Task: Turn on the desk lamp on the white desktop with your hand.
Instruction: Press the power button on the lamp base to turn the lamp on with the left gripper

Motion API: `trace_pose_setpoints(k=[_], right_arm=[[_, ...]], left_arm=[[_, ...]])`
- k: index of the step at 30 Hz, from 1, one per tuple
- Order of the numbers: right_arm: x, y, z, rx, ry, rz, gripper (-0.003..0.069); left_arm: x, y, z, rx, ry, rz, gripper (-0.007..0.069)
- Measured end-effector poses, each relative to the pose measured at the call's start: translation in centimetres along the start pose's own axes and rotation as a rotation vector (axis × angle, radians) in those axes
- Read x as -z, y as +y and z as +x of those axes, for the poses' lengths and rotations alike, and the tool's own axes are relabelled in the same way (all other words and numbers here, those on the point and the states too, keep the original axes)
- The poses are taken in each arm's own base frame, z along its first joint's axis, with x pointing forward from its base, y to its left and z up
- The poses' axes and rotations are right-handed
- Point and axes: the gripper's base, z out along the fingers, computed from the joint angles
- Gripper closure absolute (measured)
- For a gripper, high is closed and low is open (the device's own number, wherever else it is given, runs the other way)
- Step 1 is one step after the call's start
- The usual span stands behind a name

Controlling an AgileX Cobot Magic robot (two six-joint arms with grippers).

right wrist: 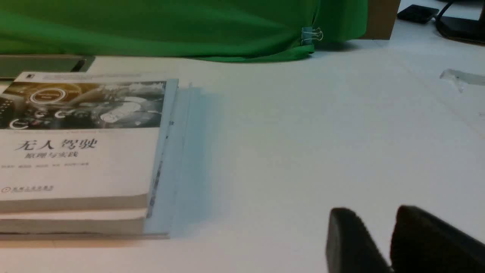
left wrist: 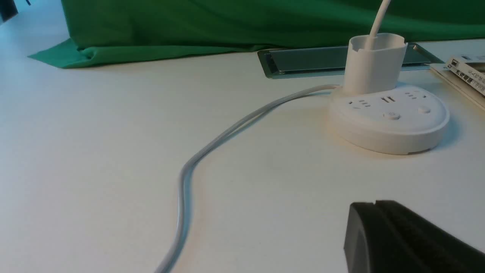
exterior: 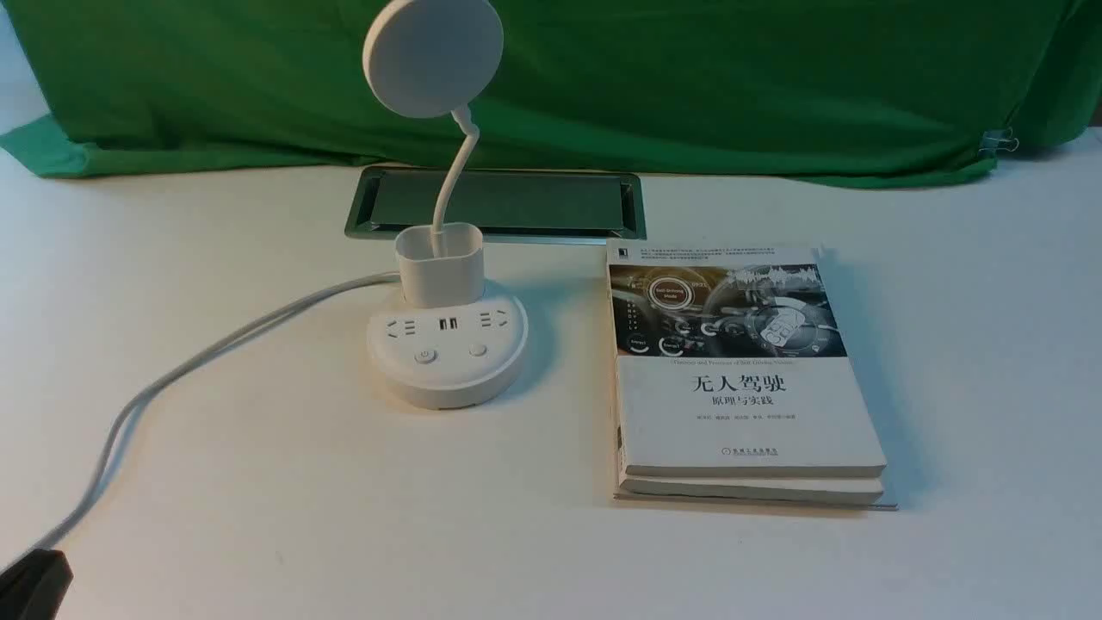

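The white desk lamp (exterior: 448,353) stands on the white desktop (exterior: 258,482), just in front of the cable slot (exterior: 499,204). Its disc head (exterior: 432,56) is up on the bendy neck and looks unlit. Two buttons (exterior: 425,356) sit on the front of the base. The base also shows in the left wrist view (left wrist: 390,121). My left gripper (left wrist: 375,204) is shut and empty, low over the desktop, well short of the base; it shows at the near left corner of the front view (exterior: 34,585). My right gripper (right wrist: 373,214) is open and empty, to the right of the books.
The lamp's white cord (exterior: 215,349) runs from the base toward the near left. Two stacked books (exterior: 740,379) lie right of the lamp, also in the right wrist view (right wrist: 75,159). A green cloth (exterior: 689,77) hangs along the back.
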Motion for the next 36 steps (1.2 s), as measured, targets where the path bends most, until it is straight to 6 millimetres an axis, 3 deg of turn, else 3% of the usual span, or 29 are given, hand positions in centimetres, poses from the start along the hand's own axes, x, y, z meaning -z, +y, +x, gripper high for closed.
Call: trace_pose_setpoints(k=[27, 30, 34, 36], right_arm=[[0.0, 0.0, 0.0, 0.000, 0.000, 0.000, 0.0418], [0.0, 0.0, 0.0, 0.000, 0.000, 0.000, 0.0418], [0.0, 0.0, 0.0, 0.000, 0.000, 0.000, 0.0418], [0.0, 0.0, 0.0, 0.000, 0.000, 0.000, 0.0418]], left_arm=[[0.0, 0.0, -0.1, 0.001, -0.015, -0.001, 0.0603], [0.0, 0.1, -0.8, 0.001, -0.090, -0.007, 0.0603], [0.5, 0.2, -2.9, -0.001, -0.329, -0.025, 0.0603], [1.3, 0.3, -4.7, -0.002, -0.542, -0.040, 0.0603]])
